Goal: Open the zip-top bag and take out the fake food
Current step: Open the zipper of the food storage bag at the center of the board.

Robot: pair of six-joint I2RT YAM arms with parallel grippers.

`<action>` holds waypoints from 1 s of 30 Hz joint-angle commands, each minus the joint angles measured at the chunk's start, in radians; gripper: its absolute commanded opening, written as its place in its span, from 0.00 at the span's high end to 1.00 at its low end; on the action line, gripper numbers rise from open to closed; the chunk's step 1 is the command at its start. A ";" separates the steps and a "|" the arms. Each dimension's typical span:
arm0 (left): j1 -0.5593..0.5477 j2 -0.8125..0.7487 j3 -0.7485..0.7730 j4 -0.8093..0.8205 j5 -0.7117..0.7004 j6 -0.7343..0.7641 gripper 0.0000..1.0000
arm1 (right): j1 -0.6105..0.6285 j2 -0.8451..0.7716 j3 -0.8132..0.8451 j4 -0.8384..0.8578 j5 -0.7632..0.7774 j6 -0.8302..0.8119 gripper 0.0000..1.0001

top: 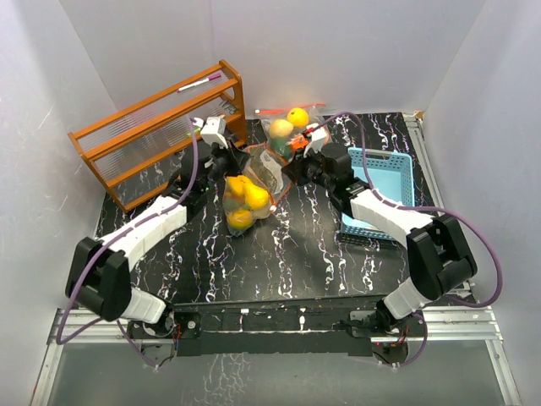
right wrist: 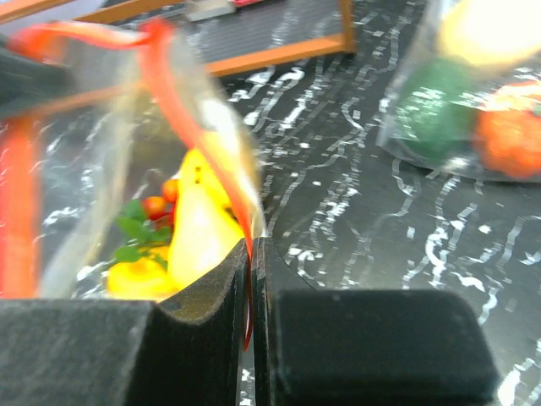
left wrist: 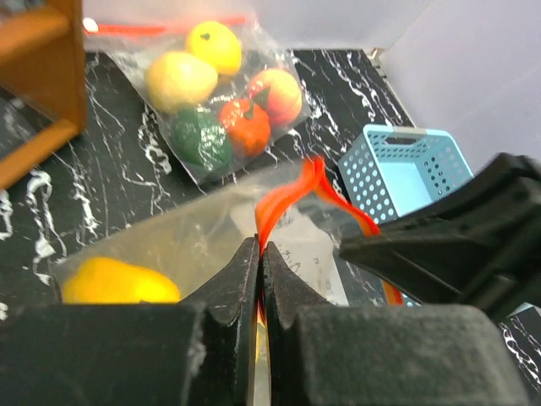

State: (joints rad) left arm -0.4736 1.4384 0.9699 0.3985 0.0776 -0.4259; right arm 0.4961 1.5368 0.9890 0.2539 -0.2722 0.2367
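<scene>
A clear zip-top bag [top: 264,172] with an orange zip strip [left wrist: 292,193] lies mid-table, between both arms. Inside it the fake food [top: 245,201] shows as yellow pieces [right wrist: 196,222] with small red and green bits. My left gripper [left wrist: 260,249] is shut on one side of the orange strip at the bag's mouth. My right gripper [right wrist: 252,245] is shut on the opposite side of the strip. In the top view the left gripper [top: 234,166] and right gripper [top: 292,172] face each other across the bag's mouth, which gapes a little between them.
A second clear bag [top: 288,131] of plastic fruit [left wrist: 221,95] lies behind, at the back. A wooden rack [top: 156,131] stands at the back left with a marker [top: 199,82] on top. A light blue basket [top: 380,182] sits on the right, under my right arm.
</scene>
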 commanded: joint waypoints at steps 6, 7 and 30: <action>0.000 -0.086 0.109 -0.141 -0.054 0.076 1.00 | -0.070 0.051 0.065 -0.055 0.026 -0.038 0.92; 0.000 -0.076 0.097 -0.118 -0.039 0.063 1.00 | -0.070 0.044 0.065 -0.049 0.012 -0.030 0.92; -0.070 0.041 0.088 0.042 -0.018 -0.050 1.00 | -0.013 -0.045 0.094 0.051 -0.149 0.100 0.89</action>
State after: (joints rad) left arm -0.5377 1.5009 1.0210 0.4160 0.0410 -0.4534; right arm 0.4633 1.4181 1.0817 0.2474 -0.4061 0.3035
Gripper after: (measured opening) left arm 0.010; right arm 0.127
